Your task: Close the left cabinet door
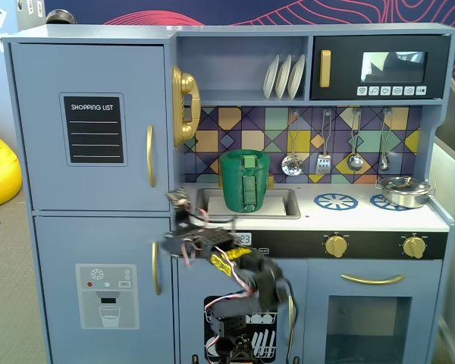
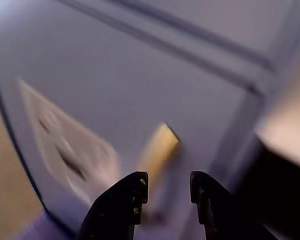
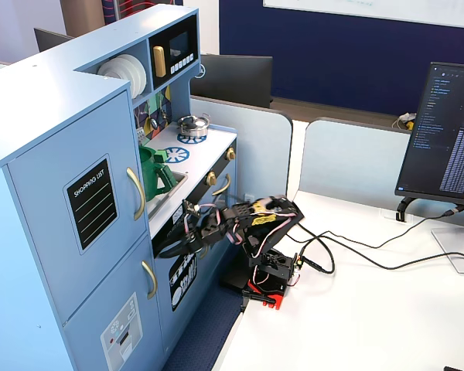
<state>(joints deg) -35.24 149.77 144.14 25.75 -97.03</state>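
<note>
The left cabinet door [image 1: 45, 152] is light blue with a black "SHOPPING LIST" panel and a curved gold handle [image 1: 150, 155]. It lies flush with the cabinet front in both fixed views [image 3: 54, 193]. My gripper [image 1: 176, 221] is open and empty. It hangs in front of the cabinet just below that door's lower right corner, near the seam above the lower door [image 3: 168, 247]. The wrist view is blurred. There my gripper [image 2: 167, 182] points at the lower door's gold handle [image 2: 157, 150], with the dispenser graphic [image 2: 65, 150] to its left.
The lower blue door with the dispenser graphic [image 1: 98, 296] is under the left door. A green pitcher [image 1: 244, 180] stands in the sink, a gold phone [image 1: 184, 105] hangs beside the door. The arm's base [image 3: 267, 278], cables [image 3: 356, 255] and a monitor [image 3: 448, 131] are on the white table.
</note>
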